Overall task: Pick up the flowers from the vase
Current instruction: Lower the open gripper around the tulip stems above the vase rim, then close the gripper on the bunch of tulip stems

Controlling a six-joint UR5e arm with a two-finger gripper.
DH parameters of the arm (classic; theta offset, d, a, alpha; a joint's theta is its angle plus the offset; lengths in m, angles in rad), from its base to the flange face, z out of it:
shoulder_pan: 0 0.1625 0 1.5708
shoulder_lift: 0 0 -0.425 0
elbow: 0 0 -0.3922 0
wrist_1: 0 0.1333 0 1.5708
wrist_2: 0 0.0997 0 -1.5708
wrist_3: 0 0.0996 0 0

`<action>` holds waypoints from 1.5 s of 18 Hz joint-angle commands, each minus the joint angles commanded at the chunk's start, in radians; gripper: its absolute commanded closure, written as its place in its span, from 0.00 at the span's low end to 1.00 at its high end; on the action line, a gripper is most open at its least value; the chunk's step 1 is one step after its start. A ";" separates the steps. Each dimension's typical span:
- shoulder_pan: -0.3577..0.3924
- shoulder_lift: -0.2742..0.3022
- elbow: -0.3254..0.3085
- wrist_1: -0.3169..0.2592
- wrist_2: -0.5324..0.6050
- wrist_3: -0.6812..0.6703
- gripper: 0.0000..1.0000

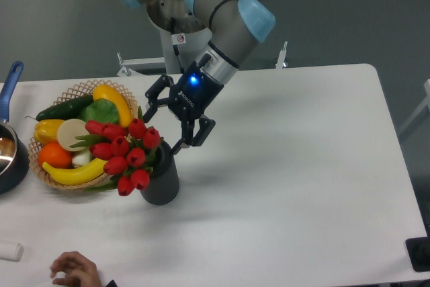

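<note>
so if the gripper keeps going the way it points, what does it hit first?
Probably the flowers where they enter the vase: the open gripper points down-left at them. Depth is unclear from one view.

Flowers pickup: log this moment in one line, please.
phase: approach | pincer: open, above vase rim, beside the blooms | flowers: in vase, leaning toward basket | grasp: none

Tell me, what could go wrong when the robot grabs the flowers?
The flowers lean out over the basket of fruit, so pulling them might drag fruit along. The vase looks small and could tip if the stems catch. The open hand is very near the buds and might squash them.
</note>
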 joint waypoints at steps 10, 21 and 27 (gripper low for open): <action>-0.043 -0.051 0.028 0.014 0.003 0.000 0.00; -0.060 -0.055 0.028 0.040 0.005 -0.002 0.49; -0.058 -0.055 0.029 0.040 0.005 -0.005 0.57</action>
